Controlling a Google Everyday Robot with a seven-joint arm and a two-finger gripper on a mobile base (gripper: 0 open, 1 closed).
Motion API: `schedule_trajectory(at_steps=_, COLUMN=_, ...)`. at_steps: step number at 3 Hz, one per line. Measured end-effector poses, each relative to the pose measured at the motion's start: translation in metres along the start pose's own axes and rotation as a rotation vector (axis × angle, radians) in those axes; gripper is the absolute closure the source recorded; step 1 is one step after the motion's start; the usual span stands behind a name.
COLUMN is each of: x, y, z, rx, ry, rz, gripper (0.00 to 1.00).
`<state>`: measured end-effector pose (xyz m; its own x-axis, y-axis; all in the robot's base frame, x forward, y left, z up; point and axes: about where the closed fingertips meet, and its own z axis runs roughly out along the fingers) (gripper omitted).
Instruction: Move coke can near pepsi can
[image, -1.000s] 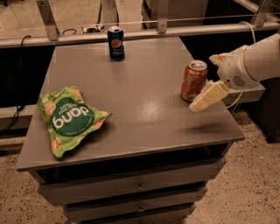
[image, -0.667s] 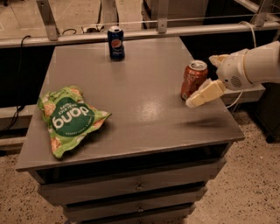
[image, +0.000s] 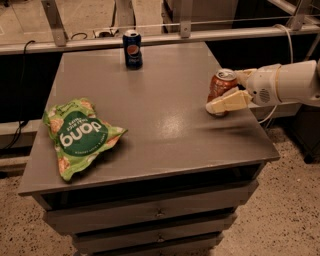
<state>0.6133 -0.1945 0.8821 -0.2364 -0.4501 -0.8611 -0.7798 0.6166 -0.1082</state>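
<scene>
The red-orange coke can (image: 219, 86) stands upright near the right edge of the grey table (image: 160, 100). My gripper (image: 225, 92) reaches in from the right and is open around the can, with one cream finger (image: 229, 102) in front of its lower part and the other behind its right side. The can rests on the table. The dark blue pepsi can (image: 132, 48) stands upright at the far edge of the table, well to the left of and behind the coke can.
A green chip bag (image: 77, 135) lies on the table's left front. Drawers (image: 160, 214) sit below the tabletop. A metal rail (image: 165, 36) runs behind the table. A white cable (image: 289, 40) hangs near my arm.
My gripper has moved left toward the coke can, so its fingers now straddle the can. The cans and the bag have not moved.
</scene>
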Motion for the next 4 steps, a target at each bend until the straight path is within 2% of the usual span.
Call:
schedule_trajectory(at_steps=1, x=0.001, y=-0.006, z=0.004, rx=-0.004, ry=-0.049, rz=0.041, gripper=0.41)
schedule_trajectory(at_steps=2, x=-0.005, y=-0.016, z=-0.005, rx=0.023, ry=-0.09, rz=0.052, gripper=0.65)
schedule_trajectory(at_steps=3, x=-0.022, y=-0.03, z=-0.03, rx=0.072, ry=-0.13, rz=0.017, gripper=0.87)
schedule_trajectory(at_steps=4, x=-0.026, y=-0.032, z=-0.032, rx=0.077, ry=-0.137, rz=0.01, gripper=1.0)
